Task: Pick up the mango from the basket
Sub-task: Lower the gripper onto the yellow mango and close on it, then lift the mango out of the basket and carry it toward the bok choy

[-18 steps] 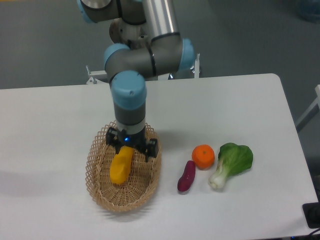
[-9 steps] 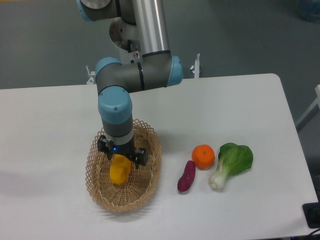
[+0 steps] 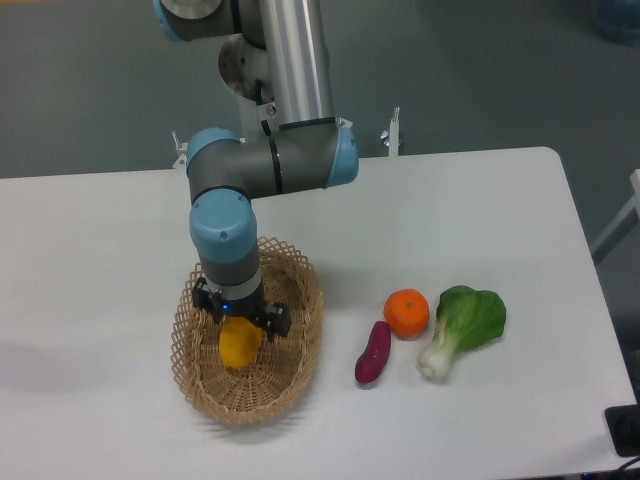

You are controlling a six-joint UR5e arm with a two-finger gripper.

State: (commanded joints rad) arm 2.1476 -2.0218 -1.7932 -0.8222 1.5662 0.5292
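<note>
Fixed camera: gripper (image 3: 240, 318) lower over the mango (image 3: 238, 346).
It has sunk deeper into the wicker basket (image 3: 300, 352) than a second ago, fingers straddling the fruit; they have not clamped yet.

The glossy yellow-orange mango (image 3: 238, 346) lay inside the oval tan wicker basket (image 3: 290, 378) at lower left of centre, its upper end hidden, the basket resting flat with its lattice rim showing

one mango (image 3: 239, 346), one basket (image 3: 300, 340), one orange (image 3: 407, 312), one sweet potato (image 3: 373, 352), one bok choy (image 3: 465, 325)
</note>
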